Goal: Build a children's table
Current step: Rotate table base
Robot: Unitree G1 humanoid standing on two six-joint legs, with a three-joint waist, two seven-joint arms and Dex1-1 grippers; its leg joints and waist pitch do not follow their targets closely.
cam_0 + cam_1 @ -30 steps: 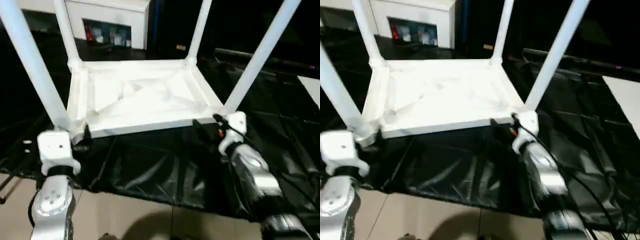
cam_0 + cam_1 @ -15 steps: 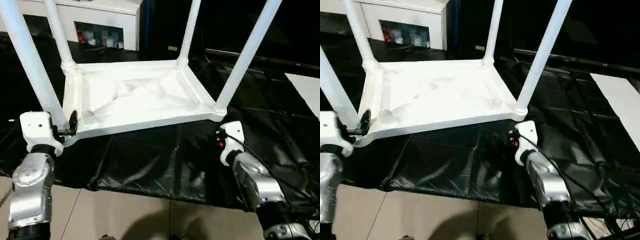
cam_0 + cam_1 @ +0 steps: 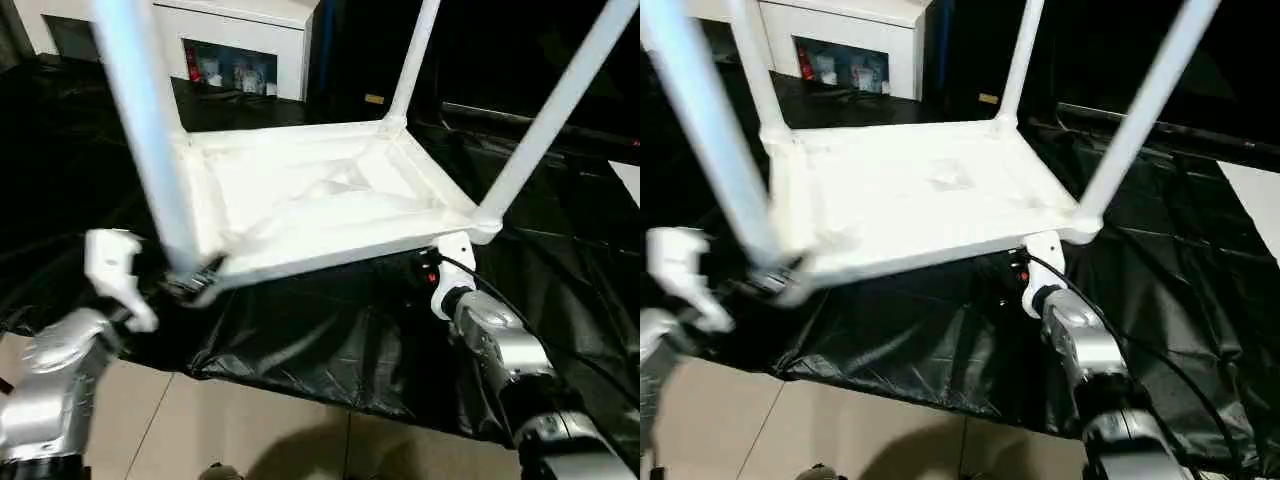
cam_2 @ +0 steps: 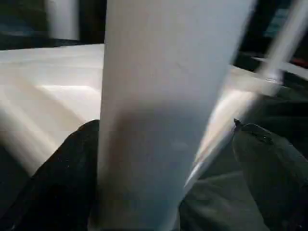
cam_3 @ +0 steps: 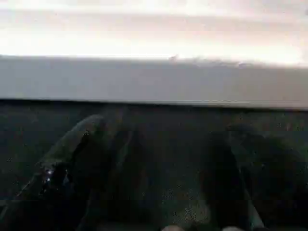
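Since half a second ago the left hand (image 4: 166, 192) has swung in around the near-left leg (image 3: 150, 140) of the upturned children's table (image 3: 320, 200), and the right hand (image 5: 159, 178) has moved down near the near-right corner. That table lies on its top on a black plastic sheet (image 3: 320, 330), ribbed underside facing up, with all four white tube legs standing in the corner sockets: the near-right leg (image 3: 555, 110) slants up toward the right, the far-right leg (image 3: 412, 62) and the far-left leg (image 3: 752, 65) rise behind. In the left wrist view the near-left leg stands squarely between the two black fingers (image 4: 57, 183), which are spread wide on either side of it; whether they press on the tube cannot be told. In the right wrist view the right hand's fingers (image 5: 77, 163) are also spread apart and grasp nothing, with the pale edge of the tabletop just beyond them and the black sheet beneath. A black cable (image 3: 1160, 355) runs along the silver right forearm (image 3: 500, 345). Behind the table stands a white cabinet (image 3: 255, 45) with small items behind its glass. The black sheet ends at a beige tiled floor (image 3: 250, 430) nearest the robot.
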